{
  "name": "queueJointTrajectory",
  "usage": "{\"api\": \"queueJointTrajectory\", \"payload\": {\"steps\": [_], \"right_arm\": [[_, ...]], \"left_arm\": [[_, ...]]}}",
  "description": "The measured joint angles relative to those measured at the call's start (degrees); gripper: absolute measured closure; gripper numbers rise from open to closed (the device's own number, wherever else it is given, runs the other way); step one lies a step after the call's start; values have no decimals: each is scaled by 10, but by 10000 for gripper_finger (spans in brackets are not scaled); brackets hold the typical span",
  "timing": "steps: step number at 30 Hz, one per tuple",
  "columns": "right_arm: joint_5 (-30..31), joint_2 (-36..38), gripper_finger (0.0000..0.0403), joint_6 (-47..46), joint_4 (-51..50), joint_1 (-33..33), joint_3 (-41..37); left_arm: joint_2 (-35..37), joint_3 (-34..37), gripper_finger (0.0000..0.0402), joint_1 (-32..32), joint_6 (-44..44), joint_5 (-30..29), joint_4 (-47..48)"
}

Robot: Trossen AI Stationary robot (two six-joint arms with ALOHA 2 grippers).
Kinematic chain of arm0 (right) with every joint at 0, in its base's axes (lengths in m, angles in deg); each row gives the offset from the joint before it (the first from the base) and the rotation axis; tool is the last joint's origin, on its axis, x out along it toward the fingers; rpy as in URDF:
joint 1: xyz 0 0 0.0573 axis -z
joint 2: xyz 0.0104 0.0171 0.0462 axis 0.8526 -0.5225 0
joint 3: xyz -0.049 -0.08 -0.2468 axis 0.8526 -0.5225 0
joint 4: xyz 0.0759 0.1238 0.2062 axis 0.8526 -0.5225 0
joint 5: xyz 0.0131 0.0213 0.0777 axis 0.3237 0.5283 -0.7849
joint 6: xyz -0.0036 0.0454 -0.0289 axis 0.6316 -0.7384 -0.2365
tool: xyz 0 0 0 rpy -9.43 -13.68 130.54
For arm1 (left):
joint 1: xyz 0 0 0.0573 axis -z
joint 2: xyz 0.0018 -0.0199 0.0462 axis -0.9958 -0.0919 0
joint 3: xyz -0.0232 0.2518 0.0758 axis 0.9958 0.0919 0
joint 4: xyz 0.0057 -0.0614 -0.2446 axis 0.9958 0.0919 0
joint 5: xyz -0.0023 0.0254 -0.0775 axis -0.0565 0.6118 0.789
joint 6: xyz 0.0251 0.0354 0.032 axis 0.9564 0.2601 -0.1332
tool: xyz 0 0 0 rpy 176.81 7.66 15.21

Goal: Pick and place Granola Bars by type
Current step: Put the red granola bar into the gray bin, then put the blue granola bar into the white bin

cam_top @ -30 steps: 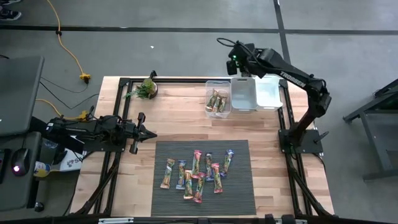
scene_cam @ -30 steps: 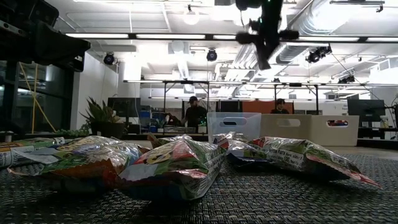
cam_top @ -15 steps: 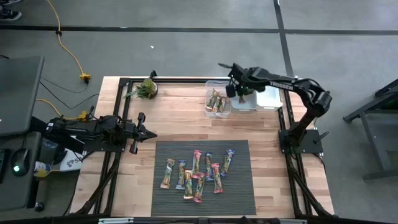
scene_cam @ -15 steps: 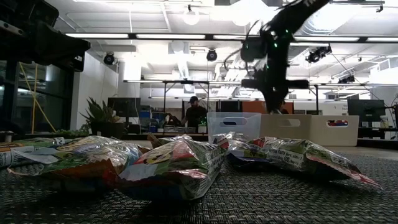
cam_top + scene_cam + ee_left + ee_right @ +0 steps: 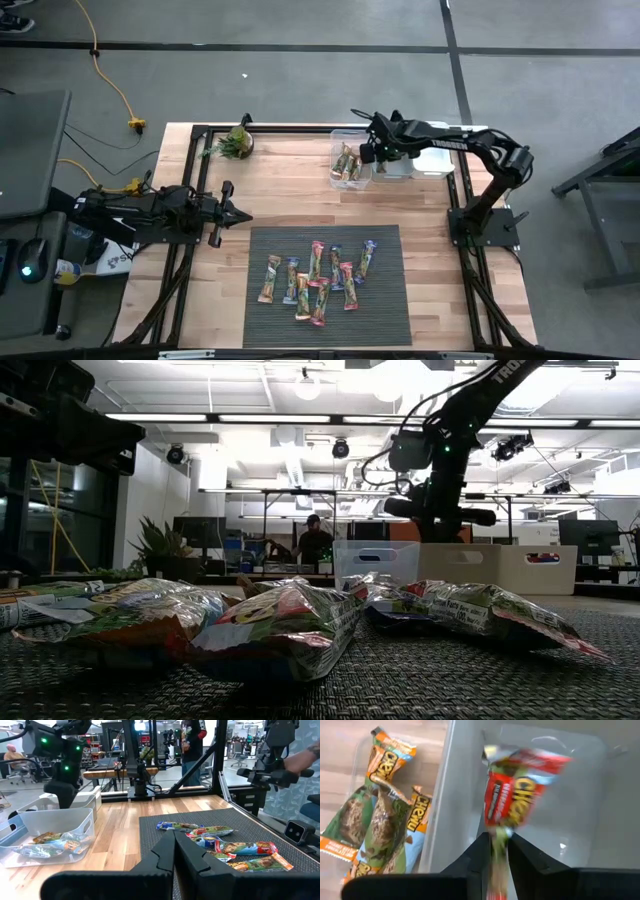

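While the right claw (image 5: 496, 851) pinches a red granola bar (image 5: 512, 795) by its middle over the middle bin (image 5: 580, 810), upper right, the light, crinkly wrapper dangles; the left claw (image 5: 243, 214) rests shut.

The table (image 5: 290, 195) top looks like pale wood planks with a smooth finish, on a black metal frame. The mat (image 5: 385, 305) is dark and ribbed, probably woven. Granola Bars (image 5: 318, 272) have shiny crinkly foil-type wrappers. Bins (image 5: 410, 160) are translucent, glossy plastic.
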Motion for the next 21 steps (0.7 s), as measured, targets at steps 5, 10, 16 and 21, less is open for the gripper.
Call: {"api": "queueJointTrajectory", "payload": {"steps": [5,10,16,21], "right_arm": [[-3,0,336,0,0,0,0],[-3,0,334,1,0,0,0],[30,0,333,32,-31,0,36],[60,0,333,85,-96,0,114]], "left_arm": [[0,0,401,0,0,0,0],[0,0,401,0,0,0,0],[0,0,401,0,0,0,0],[0,0,401,0,0,0,0]]}}
